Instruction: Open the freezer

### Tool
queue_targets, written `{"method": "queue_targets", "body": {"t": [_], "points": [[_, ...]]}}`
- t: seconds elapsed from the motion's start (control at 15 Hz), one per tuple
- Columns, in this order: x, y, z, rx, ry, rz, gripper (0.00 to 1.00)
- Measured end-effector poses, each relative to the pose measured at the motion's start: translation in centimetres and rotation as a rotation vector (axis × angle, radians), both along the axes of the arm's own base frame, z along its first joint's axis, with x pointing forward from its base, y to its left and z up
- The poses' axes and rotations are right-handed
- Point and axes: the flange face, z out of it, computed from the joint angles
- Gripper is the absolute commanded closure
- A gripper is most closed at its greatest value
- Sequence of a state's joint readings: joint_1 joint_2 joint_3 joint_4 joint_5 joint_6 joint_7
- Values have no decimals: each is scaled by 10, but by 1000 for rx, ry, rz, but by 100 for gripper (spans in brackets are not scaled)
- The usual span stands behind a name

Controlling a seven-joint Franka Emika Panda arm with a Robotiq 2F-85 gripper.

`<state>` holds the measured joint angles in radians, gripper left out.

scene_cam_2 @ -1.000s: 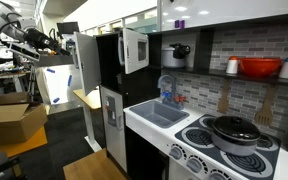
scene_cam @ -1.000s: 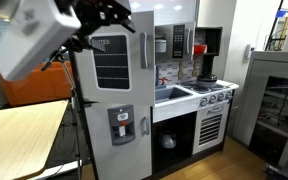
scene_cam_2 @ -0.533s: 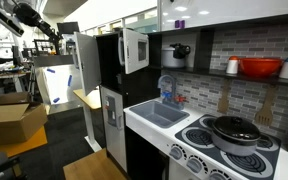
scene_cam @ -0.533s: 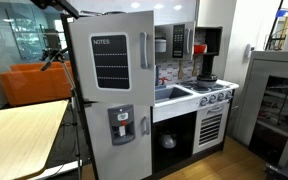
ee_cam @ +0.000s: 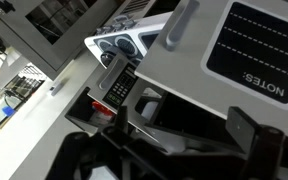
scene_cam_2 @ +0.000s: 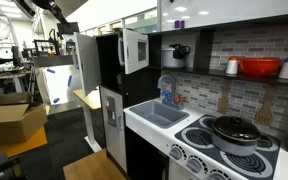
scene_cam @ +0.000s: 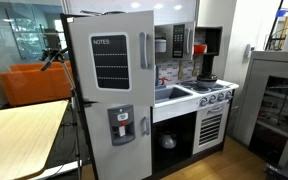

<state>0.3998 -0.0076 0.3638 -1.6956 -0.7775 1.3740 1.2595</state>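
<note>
The freezer (scene_cam: 109,55) is the upper part of a grey-white toy fridge. Its door carries a black "NOTES" panel (scene_cam: 109,62) and a vertical silver handle (scene_cam: 144,50), and it stands open. In the wrist view, which stands upside down, the door (ee_cam: 249,45) and handle (ee_cam: 179,25) fill the top. My gripper (ee_cam: 184,125) is open and empty, with its dark fingers (ee_cam: 246,135) spread wide, and it hovers above and away from the fridge. In an exterior view only the arm (scene_cam_2: 44,6) shows, at the top left edge.
The lower grey door with the dispenser panel (scene_cam: 121,125) sits under the freezer. To the side are a microwave (scene_cam: 172,44), a sink (scene_cam: 172,94) and a stove (scene_cam: 212,95). A wooden table (scene_cam: 19,130) stands in front, with cardboard boxes (scene_cam_2: 9,120) on the floor.
The arm and gripper, in front of the fridge's top a second ago, have risen up and out of one exterior view. In the other they moved to the top edge.
</note>
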Motion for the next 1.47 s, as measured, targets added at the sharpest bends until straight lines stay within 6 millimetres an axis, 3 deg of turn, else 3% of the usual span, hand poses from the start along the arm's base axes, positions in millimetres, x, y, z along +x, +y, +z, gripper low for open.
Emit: {"method": "queue_targets", "body": {"t": [0.47, 0.67, 0.87, 1.13, 1.47], "points": [[13, -52, 66, 121, -32, -85, 0], [30, -94, 79, 167, 21, -88, 0], [55, -144, 77, 249, 122, -34, 0], [74, -200, 55, 357, 267, 7, 0], [79, -237, 22, 411, 394, 23, 0]]}}
